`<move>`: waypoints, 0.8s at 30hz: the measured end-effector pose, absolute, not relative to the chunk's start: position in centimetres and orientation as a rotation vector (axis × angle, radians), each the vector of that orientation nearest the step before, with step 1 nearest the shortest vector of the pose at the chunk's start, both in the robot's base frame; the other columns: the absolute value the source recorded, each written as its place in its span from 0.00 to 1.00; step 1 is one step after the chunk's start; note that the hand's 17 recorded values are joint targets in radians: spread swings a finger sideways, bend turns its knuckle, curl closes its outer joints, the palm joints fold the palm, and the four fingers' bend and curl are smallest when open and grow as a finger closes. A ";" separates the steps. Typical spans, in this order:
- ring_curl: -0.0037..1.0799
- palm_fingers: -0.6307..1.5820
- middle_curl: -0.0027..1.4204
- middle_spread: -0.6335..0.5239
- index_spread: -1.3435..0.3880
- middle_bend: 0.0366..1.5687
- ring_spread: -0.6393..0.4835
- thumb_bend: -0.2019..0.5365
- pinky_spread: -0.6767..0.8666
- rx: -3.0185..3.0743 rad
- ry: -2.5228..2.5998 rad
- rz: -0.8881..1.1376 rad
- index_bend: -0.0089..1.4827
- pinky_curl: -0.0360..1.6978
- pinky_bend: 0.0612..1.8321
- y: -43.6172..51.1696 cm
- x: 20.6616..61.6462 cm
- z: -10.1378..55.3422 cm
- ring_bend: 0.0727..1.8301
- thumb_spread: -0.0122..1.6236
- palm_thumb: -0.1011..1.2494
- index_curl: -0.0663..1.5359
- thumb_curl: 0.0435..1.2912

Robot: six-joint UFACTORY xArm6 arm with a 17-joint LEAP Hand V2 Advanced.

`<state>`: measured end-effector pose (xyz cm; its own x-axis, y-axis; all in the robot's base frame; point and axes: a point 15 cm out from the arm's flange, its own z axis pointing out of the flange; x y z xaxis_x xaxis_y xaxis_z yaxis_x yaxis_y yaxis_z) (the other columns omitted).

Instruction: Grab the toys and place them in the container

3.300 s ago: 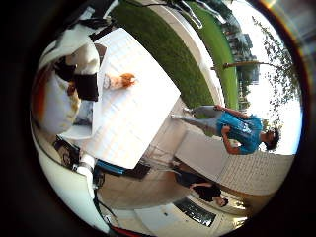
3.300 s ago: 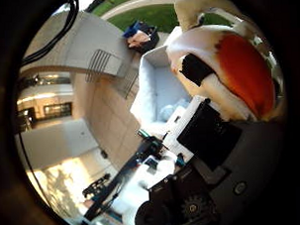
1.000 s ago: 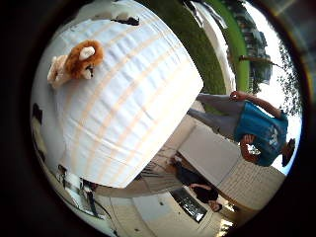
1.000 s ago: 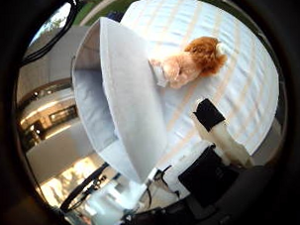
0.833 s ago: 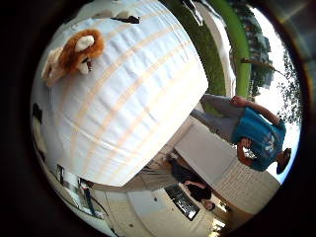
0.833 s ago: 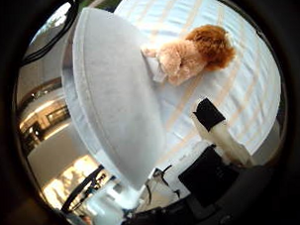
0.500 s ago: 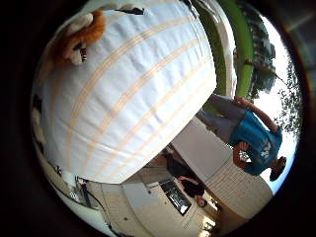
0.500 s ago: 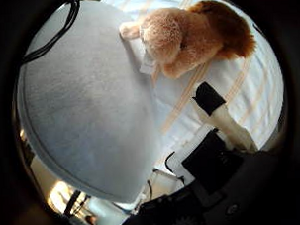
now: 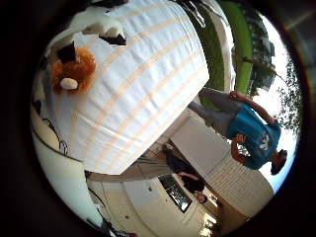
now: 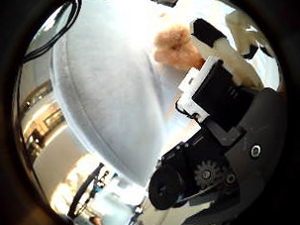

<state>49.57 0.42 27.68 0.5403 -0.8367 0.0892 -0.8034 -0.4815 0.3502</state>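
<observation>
A small plush lion [image 9: 72, 75] with an orange mane and tan body lies on the white cloth with pale orange stripes [image 9: 143, 89]. It sits right beside the grey felt container [image 10: 107, 94], whose wall fills much of the thumb side view. My right hand [image 10: 224, 100] is close over the toy. Its white and black fingers [image 9: 101, 24] curl in round the lion, one black tip touching the mane. In the thumb side view the tan body [image 10: 175, 44] shows between a finger [image 10: 209, 33] and the container wall.
The striped cloth covers a table whose edge [image 9: 123, 163] drops to a paved floor. A person in a blue shirt [image 9: 254, 136] stands beyond the table, away from the toys. Grass and a building lie farther off.
The views have closed in on the lion and the container. The fingers, at the top of the little finger side view before, have curled in round the toy.
</observation>
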 end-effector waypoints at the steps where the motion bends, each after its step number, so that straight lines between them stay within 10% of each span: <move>1: 0.66 0.78 0.60 0.37 0.39 0.66 0.53 0.30 0.61 2.429 -1.366 -0.125 0.27 0.28 0.71 0.0 49.3 28.5 0.68 0.69 0.82 0.22 0.41; 11: 0.72 0.66 0.68 0.37 0.29 0.72 0.51 0.20 0.57 2.471 -1.472 -0.039 0.42 0.38 0.76 -2.6 48.5 33.6 0.74 0.72 0.72 0.32 0.45; 16: 0.64 0.24 0.54 0.44 0.53 0.43 0.62 0.20 0.62 2.435 -1.493 -0.095 0.36 0.37 0.64 -3.1 47.8 31.6 0.57 0.72 0.60 0.36 0.38; 24: 0.37 0.23 0.35 0.65 0.70 0.16 0.80 0.21 0.70 2.341 -1.567 -0.148 0.22 0.24 0.47 -2.8 47.8 25.5 0.30 0.71 0.50 0.28 0.30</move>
